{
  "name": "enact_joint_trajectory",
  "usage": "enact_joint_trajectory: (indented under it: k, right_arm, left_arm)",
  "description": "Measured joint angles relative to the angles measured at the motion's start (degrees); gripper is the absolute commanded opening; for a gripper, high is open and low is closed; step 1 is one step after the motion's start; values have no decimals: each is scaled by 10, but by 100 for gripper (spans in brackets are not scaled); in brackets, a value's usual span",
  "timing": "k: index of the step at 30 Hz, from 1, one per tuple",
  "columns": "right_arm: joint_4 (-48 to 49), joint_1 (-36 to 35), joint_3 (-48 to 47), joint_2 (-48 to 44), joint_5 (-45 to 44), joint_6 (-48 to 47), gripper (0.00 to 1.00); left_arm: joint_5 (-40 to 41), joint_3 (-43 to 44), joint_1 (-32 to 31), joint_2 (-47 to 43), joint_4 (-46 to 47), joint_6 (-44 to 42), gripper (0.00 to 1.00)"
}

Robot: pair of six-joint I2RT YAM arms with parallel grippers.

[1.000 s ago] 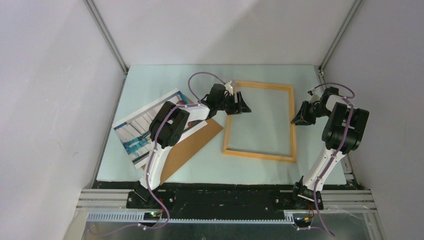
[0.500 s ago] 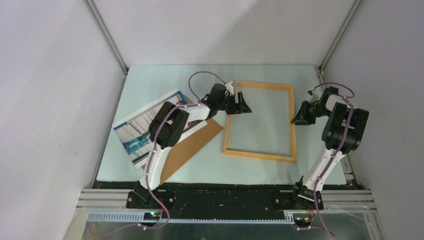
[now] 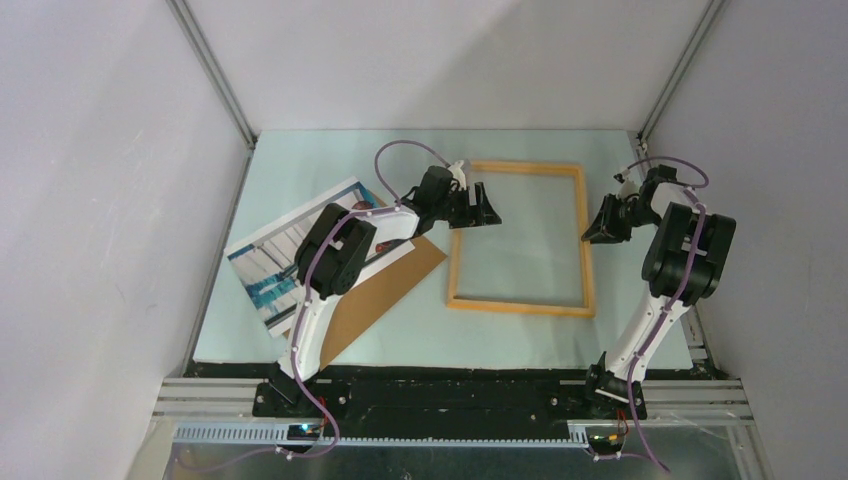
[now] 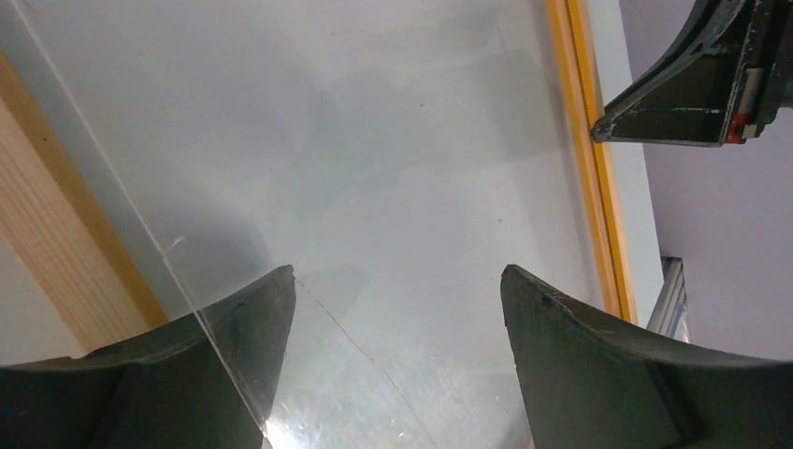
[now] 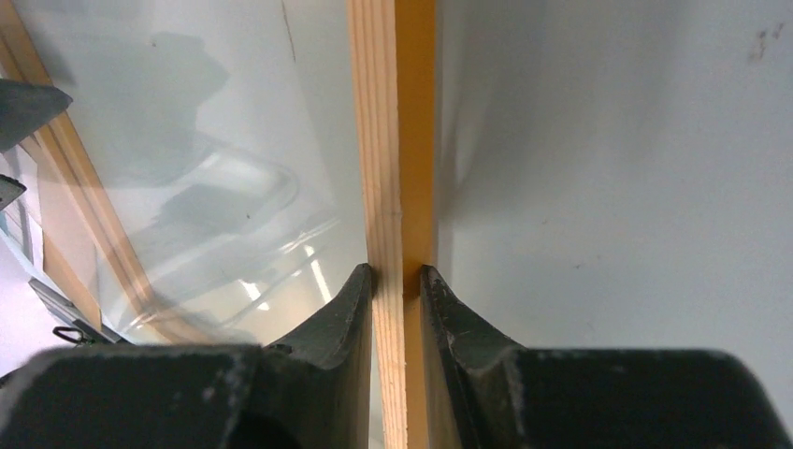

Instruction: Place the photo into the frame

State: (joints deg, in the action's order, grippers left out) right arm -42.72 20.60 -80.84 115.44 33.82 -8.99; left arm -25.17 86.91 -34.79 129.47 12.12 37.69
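Since 1 s ago: left pincer (image 3: 487,208) jaws wider; right pincer (image 3: 590,234) and frame's (image 3: 520,306) right side shifted slightly back.
Top view: frame flat on tabletop (image 3: 450,342); photo (image 3: 262,262) well apart at left, partly under left arm.
Left wrist: left pincer (image 4: 397,276) released, nothing between jaws, over frame interior.
Right wrist: right pincer (image 5: 397,271) clenched on frame's (image 5: 393,140) right bar.

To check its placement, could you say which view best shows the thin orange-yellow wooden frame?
The top external view: all four rails of the thin orange-yellow wooden frame show. The right wrist view has one rail clamped in the right pincer; the left wrist view, only parts of two.
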Motion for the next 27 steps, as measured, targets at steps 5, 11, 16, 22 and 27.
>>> enact_joint_trajectory:
  k: [5, 11, 16, 22, 27]
  right_arm:
    - [-4, -4, -20, 10, -5, -1, 22]
    - [-6, -6, -29, 24, -10, -2, 27]
    - [-5, -7, -30, 31, -10, -1, 34]
    - [-3, -6, -33, 32, -10, -1, 45]
    - [-3, -3, -33, 32, -10, -1, 50]
  left_arm:
    - [16, 0, -3, -3, -8, -2, 87]
    - [30, 0, -7, -8, -24, -4, 87]
    - [40, 0, -10, -9, -28, -7, 87]
    - [44, 0, -11, -9, -30, -8, 87]
    - [47, 1, -12, -9, -32, -8, 87]
